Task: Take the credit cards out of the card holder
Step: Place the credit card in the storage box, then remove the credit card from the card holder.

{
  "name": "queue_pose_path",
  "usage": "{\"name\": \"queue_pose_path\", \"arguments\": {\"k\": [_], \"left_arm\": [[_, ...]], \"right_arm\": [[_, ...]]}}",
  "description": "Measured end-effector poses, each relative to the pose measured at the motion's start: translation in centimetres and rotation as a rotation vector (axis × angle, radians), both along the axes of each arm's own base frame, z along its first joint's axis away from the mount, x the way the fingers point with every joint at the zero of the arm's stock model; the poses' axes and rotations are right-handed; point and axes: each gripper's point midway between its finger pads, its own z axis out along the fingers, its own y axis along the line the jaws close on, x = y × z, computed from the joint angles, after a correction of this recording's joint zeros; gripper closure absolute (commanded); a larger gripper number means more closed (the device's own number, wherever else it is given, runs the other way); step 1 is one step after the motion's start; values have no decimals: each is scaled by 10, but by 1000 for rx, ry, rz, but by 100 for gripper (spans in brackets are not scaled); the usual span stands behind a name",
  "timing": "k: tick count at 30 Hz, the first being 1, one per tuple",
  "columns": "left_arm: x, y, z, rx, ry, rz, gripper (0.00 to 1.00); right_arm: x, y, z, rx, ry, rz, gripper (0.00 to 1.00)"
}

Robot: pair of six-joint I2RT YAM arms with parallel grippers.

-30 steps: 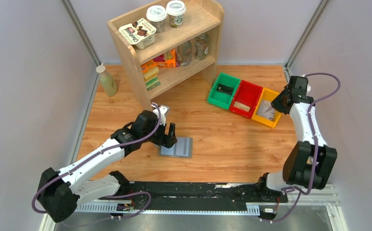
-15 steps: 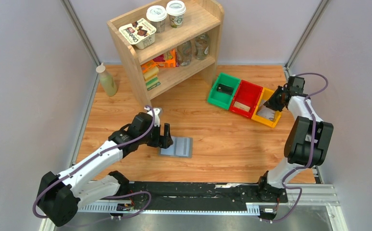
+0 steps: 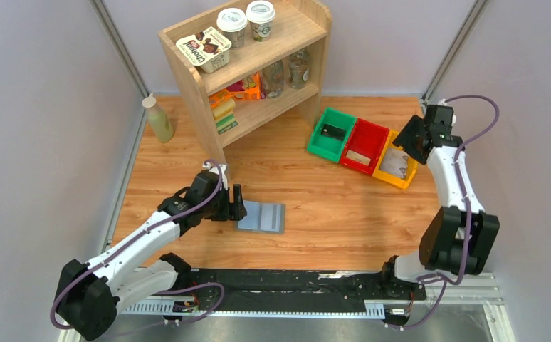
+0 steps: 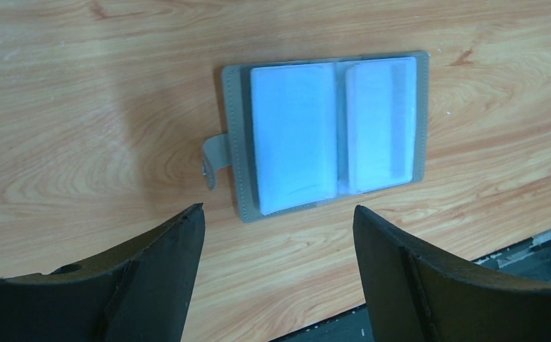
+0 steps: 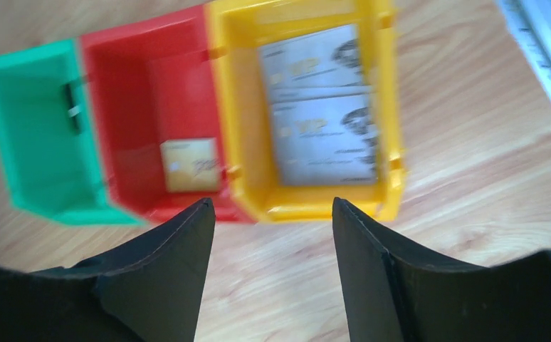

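Observation:
The grey card holder (image 3: 262,216) lies open on the table, showing two pale blue pockets (image 4: 294,135); I cannot tell whether cards sit inside. My left gripper (image 3: 235,204) hovers just left of it, open and empty (image 4: 280,208). My right gripper (image 3: 411,140) stands open and empty (image 5: 271,201) above the yellow bin (image 5: 315,208). Two silvery credit cards (image 5: 322,135) lie in that bin. A golden card (image 5: 189,164) lies in the red bin (image 5: 116,100), and a dark one (image 5: 73,107) in the green bin (image 5: 16,128).
The three bins (image 3: 314,147) sit in a row at the back right. A wooden shelf (image 3: 194,92) with cups and packets stands at the back centre, and a bottle (image 3: 159,120) to its left. Walls close in on both sides.
My right gripper dipped into the yellow bin, opened and rose again. My left gripper drew back to the left, off the card holder.

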Motion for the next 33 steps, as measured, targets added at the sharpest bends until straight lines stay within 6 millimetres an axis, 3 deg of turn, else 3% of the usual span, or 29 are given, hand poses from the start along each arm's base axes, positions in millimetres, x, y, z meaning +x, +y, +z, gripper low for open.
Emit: {"name": "queue_pose_path", "arguments": {"k": [3,6,10,12,14,17,20,23,28,33], "left_arm": [[2,7,-5,11,14,39,18],[4,12,-11,10,33,72,19],[5,9,-23,0,78,88,22],[4,7,-30,-1,103,91,23],[3,6,-37,-2,124,97,25],[-2,6,-48,-6,153,108,28],[-7,6,-58,-16,182,120,36],[-8,1,-62,-45,195,123,44],[-10,-11,-63,-120,210,121,59],[-15,-20,-65,-190,237,122,61]], "right_arm": [[-5,40,29,16,-100,87,35],[-19,105,34,82,-158,234,34],[-56,212,2,210,-108,478,39],[-83,254,-19,258,-55,575,43],[-111,289,-35,301,-2,662,46],[-137,328,-48,344,41,750,48],[-152,358,-60,377,73,806,49],[-162,373,-77,380,119,833,50],[-166,377,-96,367,167,839,50],[-164,383,-95,358,165,861,50]]}}
